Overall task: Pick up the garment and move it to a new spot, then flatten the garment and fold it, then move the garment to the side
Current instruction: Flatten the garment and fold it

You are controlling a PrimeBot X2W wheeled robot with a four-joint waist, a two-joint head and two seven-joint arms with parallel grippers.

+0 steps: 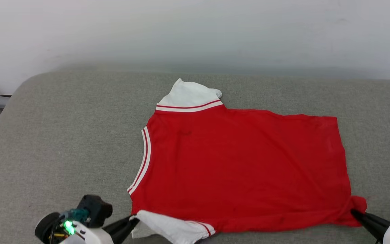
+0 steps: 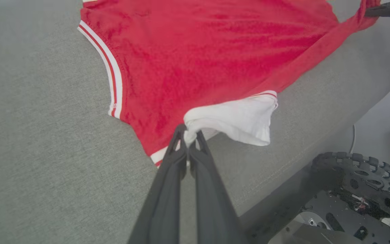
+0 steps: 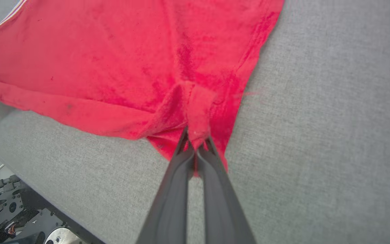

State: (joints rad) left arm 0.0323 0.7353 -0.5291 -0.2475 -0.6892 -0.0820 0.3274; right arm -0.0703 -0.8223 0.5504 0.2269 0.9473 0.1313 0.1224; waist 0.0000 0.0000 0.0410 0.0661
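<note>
Red cloth covers the middle of the grey-covered desk (image 1: 63, 135): the shirt (image 1: 242, 162) lies spread out with its plain side up, neck opening to the robot's left and hem to its right. One white sleeve (image 1: 190, 96) sticks out at the far edge. The other sleeve (image 1: 174, 228) sits at the near edge, close to the rim of the desk.

The left claw (image 1: 132, 220) is clenched on a pinch of that near sleeve where it meets the red body. The right claw (image 1: 354, 212) is clenched on the near hem corner, which is gathered into a small bunch between its fingers. Between the two grips the near edge looks rolled and slightly puckered, while the rest of the shirt lies fairly smooth.

This looks like the flattening step running into the fold: the shirt appears to sit at its spot already, spread but not yet doubled over. The next move probably calls for both claws to act together. They could draw the near edge taut towards the robot to take out the roll, or lift it evenly and carry it across to the far edge. Uneven height or pull would likely skew the fold or drag the whole shirt across the desk.
</note>
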